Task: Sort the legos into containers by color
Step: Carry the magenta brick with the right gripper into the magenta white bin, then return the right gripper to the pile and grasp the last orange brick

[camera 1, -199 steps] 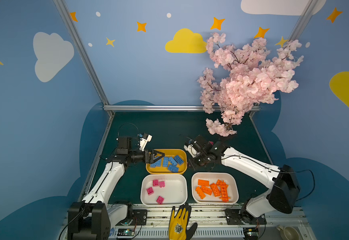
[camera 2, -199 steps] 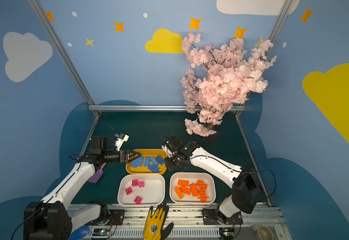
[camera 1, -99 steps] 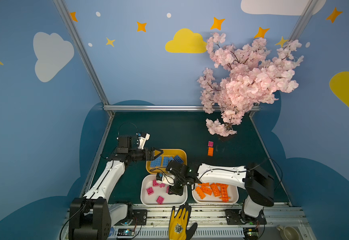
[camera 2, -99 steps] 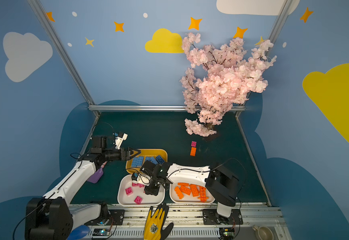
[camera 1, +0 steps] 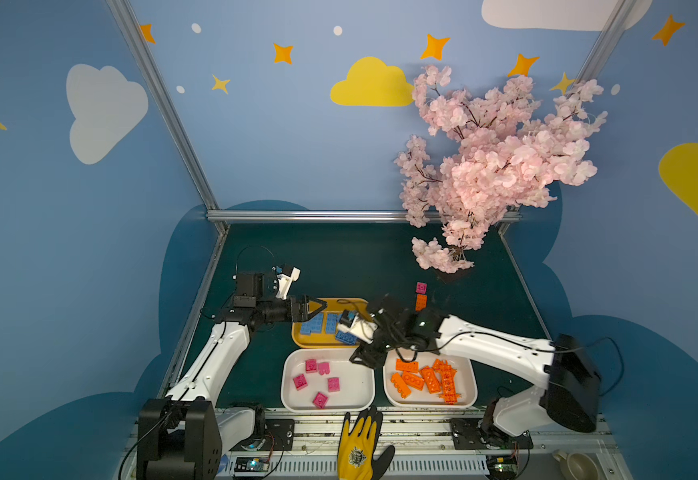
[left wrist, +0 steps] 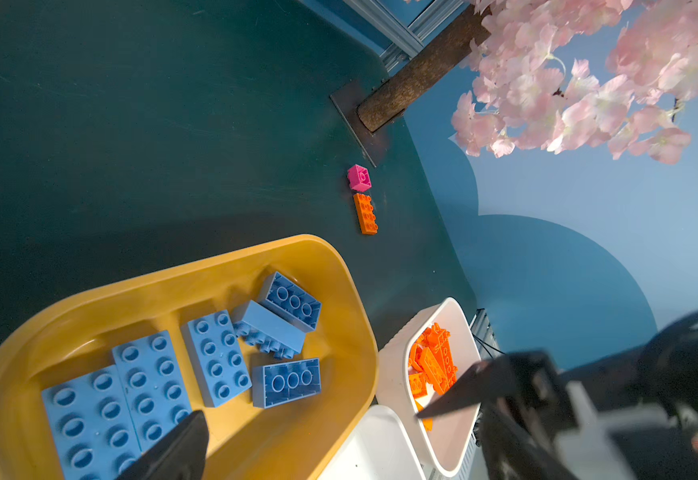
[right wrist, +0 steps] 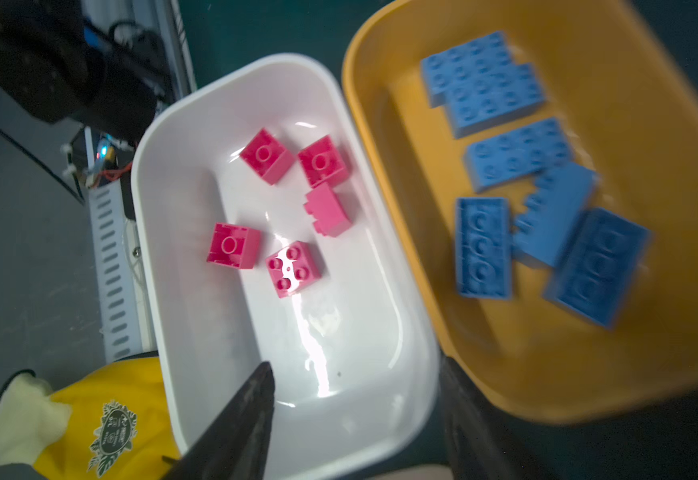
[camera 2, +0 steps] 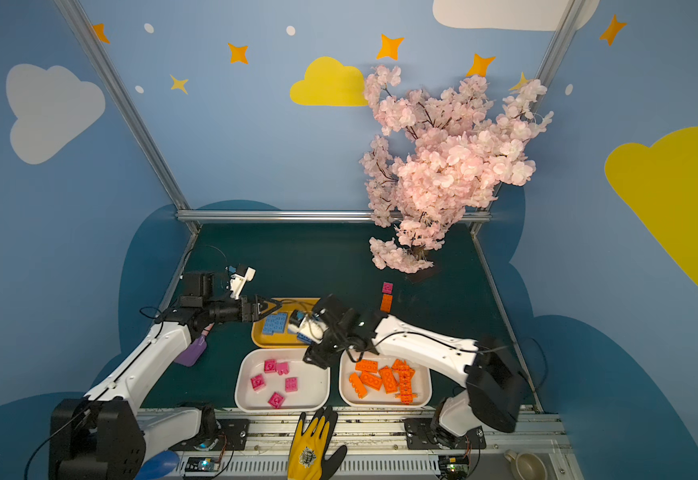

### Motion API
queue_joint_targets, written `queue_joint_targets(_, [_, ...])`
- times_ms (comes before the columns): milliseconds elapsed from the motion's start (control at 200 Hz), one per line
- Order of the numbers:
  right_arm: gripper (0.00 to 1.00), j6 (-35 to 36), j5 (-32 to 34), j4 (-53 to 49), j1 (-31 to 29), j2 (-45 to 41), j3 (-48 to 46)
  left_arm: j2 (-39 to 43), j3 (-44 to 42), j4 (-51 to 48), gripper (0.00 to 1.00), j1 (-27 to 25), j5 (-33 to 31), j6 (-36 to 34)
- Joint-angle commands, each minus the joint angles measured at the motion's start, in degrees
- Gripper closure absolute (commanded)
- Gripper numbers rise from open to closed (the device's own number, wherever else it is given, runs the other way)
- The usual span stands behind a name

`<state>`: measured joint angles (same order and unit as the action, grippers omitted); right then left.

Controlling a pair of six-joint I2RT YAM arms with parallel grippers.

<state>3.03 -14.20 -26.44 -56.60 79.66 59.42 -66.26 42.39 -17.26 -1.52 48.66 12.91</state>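
Orange lego, long axis toward back wall, left tool and right tool open, empty

Pink bricks in white tray, blue bricks in yellow tray, orange brick outside

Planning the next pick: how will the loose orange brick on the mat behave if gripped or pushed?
The orange brick looks like rigid moulded plastic: probably stiff and light. Lying flat, studs up, it should slide, not roll. The pink brick sits close by; a push might shift both.
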Motion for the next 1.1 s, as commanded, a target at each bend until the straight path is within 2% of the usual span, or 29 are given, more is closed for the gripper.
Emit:
queue_joint_targets(0, [0.32, -5.79, 4.06, -4.08, 5.65, -6.67, -5.6, 2.24, -0.94, -2.34, 0.0, 0.09, 2.08, -1.33])
queue_joint_targets(80, [0.26, -9.32, 11.66, -3.49, 9.97, -9.85, -8.61, 3.03, -1.66, -1.94, 0.01, 0.09, 2.99, -0.24])
queue_joint_targets(160, [0.23, -14.6, 17.99, -2.19, 15.02, -9.19, -10.13, 3.97, -2.46, -1.1, 0.01, 0.11, 3.57, 0.99])
queue_joint_targets(290, [0.23, -21.9, 26.7, -2.58, 20.92, -3.16, -8.86, 5.09, -3.46, 0.71, 0.01, 0.08, 4.38, 2.57])
queue_joint_targets(385, [0.23, -26.73, 28.78, -0.92, 23.29, 2.93, -6.79, 4.83, -3.13, 0.96, 0.0, 0.07, 4.83, 2.69])
queue_joint_targets(541, [0.23, -29.89, 30.36, 2.32, 24.74, 12.1, -2.44, 4.75, -2.14, 0.42, 0.0, 0.13, 4.85, 2.58])
queue_joint_targets(691, [0.25, -30.43, 28.72, 3.8, 27.33, 18.87, 2.22, 4.96, -2.23, 0.61, 0.0, 0.3, 4.95, 2.86])
queue_joint_targets(881, [0.31, -30.56, 26.3, 0.0, 29.76, 25.13, 8.3, 5.76, -2.78, 0.47, 0.0, 0.5, 4.6, 2.72])
queue_joint_targets(961, [0.36, -30.92, 22.66, -3.33, 30.72, 28.02, 11.71, 6.04, -3.19, 0.67, 0.0, 0.66, 4.57, 2.83])
queue_joint_targets(1026, [0.4, -31.74, 22.05, -7.71, 31.01, 31.14, 15.24, 6.08, -3.26, 0.53, 0.0, 0.72, 4.67, 2.74])
queue_joint_targets(1096, [0.44, -31.98, 21.33, -7.87, 31.09, 32.58, 15.69, 6.14, -3.28, 0.55, 0.01, 0.82, 4.67, 2.65])
